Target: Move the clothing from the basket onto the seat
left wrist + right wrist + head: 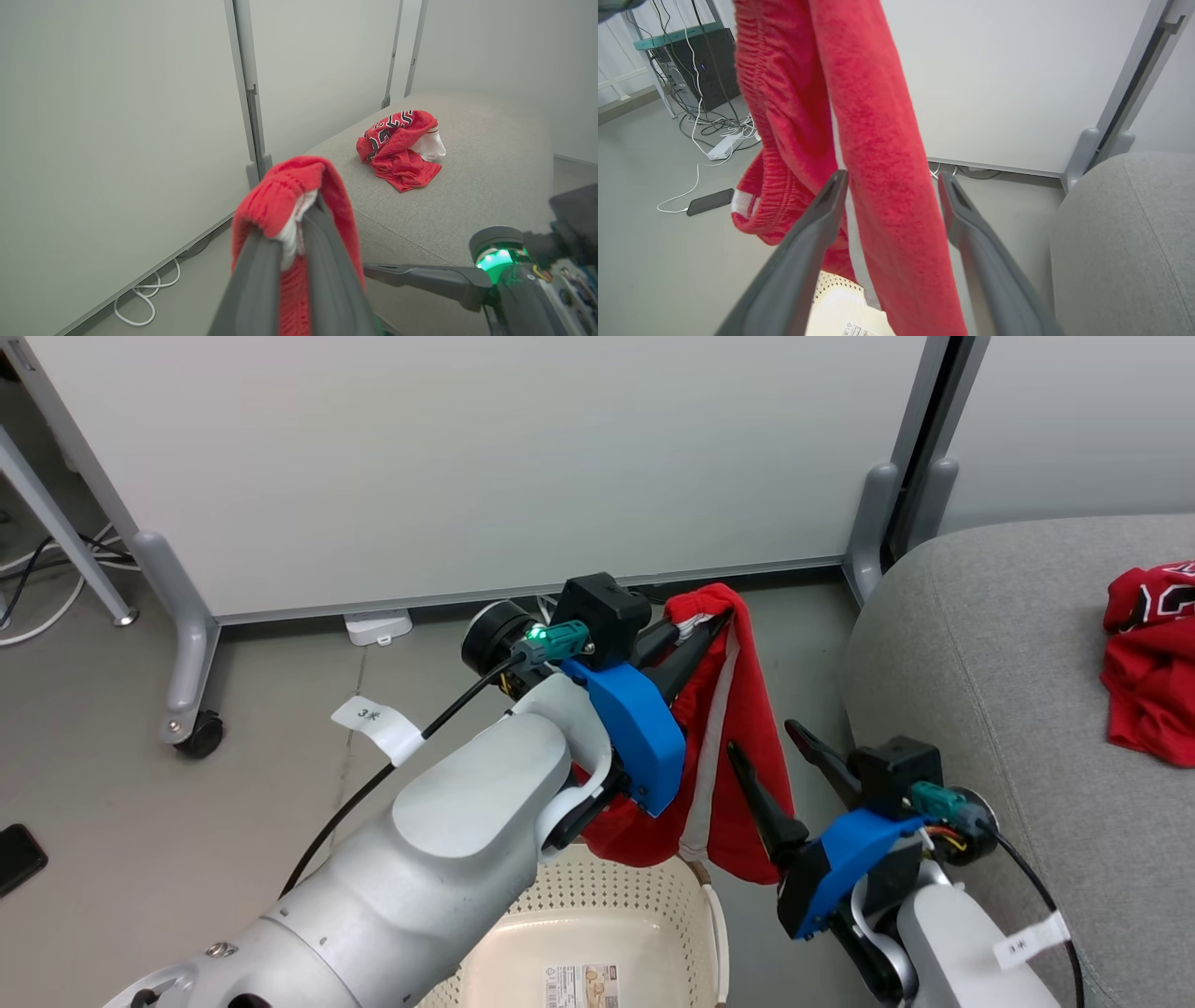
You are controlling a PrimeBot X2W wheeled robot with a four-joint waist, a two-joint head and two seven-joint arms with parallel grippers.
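Observation:
My left gripper [698, 627] is shut on the top edge of a red garment with a white stripe [756, 709], which hangs down over the cream perforated basket [644, 882]. In the left wrist view its fingers [327, 242] pinch the red and white cloth [280, 196]. To the right, my right gripper [764, 737] stands open beside the hanging cloth. In the right wrist view the cloth [873, 116] hangs in line with the gap of that gripper [893, 176]; touch cannot be told. A second red garment with black-and-white lettering [399, 144] lies crumpled on the grey seat [980, 663].
A white partition panel on wheeled feet [196, 728] stands close behind the basket. A dark phone [710, 201] and white cables [724, 147] lie on the grey floor to the left. The seat's rounded edge [1111, 224] is right of my right gripper.

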